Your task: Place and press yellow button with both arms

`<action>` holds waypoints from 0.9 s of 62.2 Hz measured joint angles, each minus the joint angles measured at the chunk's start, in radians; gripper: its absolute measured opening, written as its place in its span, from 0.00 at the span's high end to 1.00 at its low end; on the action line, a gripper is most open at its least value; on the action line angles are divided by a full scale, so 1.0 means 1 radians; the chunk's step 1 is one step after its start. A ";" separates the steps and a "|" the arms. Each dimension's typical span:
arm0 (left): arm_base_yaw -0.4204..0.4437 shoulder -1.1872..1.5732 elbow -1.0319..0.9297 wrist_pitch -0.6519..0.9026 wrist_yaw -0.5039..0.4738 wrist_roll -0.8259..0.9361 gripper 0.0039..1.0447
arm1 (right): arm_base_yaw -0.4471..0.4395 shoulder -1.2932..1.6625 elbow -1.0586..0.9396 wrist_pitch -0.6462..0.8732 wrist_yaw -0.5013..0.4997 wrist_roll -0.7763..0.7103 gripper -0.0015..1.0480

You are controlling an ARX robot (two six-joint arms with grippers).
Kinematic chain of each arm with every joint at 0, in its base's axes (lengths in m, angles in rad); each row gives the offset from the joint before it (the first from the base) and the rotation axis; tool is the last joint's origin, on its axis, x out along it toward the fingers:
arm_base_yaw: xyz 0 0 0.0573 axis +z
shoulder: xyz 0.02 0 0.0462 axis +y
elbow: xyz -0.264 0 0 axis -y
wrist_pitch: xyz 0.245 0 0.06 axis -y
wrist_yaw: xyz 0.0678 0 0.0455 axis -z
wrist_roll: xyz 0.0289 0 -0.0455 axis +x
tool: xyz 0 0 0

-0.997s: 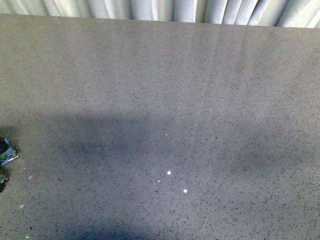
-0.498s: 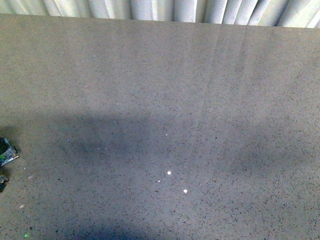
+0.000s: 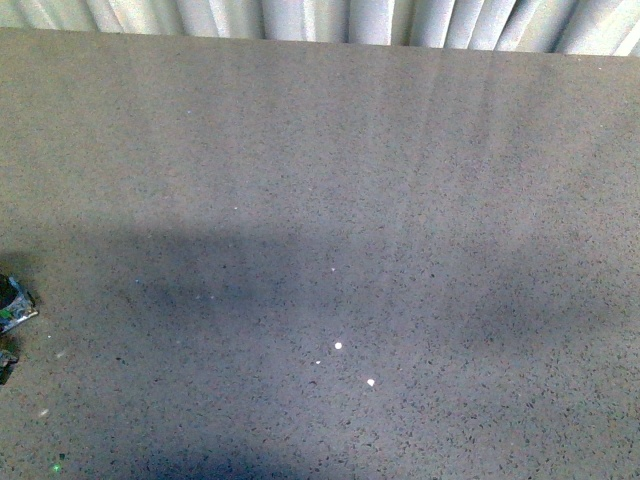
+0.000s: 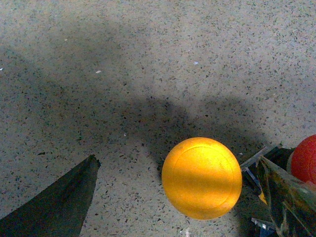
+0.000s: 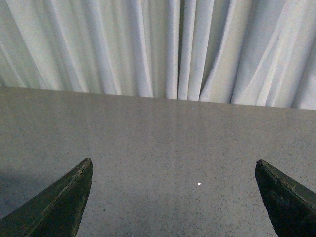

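Note:
In the left wrist view the yellow button [image 4: 201, 177] stands on the speckled table with its domed orange-yellow cap facing the camera. My left gripper [image 4: 177, 160] is open above it, and the cap lies between the two dark fingers, closer to one finger [image 4: 284, 195]. The jaws do not touch the cap. My right gripper [image 5: 173, 163] is open and empty over bare table, facing the curtain. Neither arm shows in the front view.
A red-capped button [image 4: 306, 159] stands close beside the yellow one, behind the near finger. In the front view small bluish-clear button parts [image 3: 12, 305] show at the table's far left edge. A white curtain [image 5: 163, 44] hangs behind the table's far edge [image 3: 320, 42].
In the front view the small parts at the left edge have not shifted. Nothing differs.

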 joint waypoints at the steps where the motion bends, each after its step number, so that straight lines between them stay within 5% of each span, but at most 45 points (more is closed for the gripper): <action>1: 0.000 0.000 0.000 0.001 0.000 0.000 0.09 | 0.000 0.000 0.000 0.000 0.000 0.000 0.09; 10: -0.002 0.004 0.001 0.006 0.000 0.000 0.18 | 0.000 0.000 0.000 0.000 0.000 0.000 0.09; 31: -0.005 0.013 0.004 0.014 -0.004 0.000 0.65 | 0.000 0.000 0.000 0.000 0.000 0.000 0.09; 56: -0.020 0.010 0.003 0.025 -0.003 0.000 0.68 | 0.000 0.000 0.000 0.000 0.000 0.000 0.09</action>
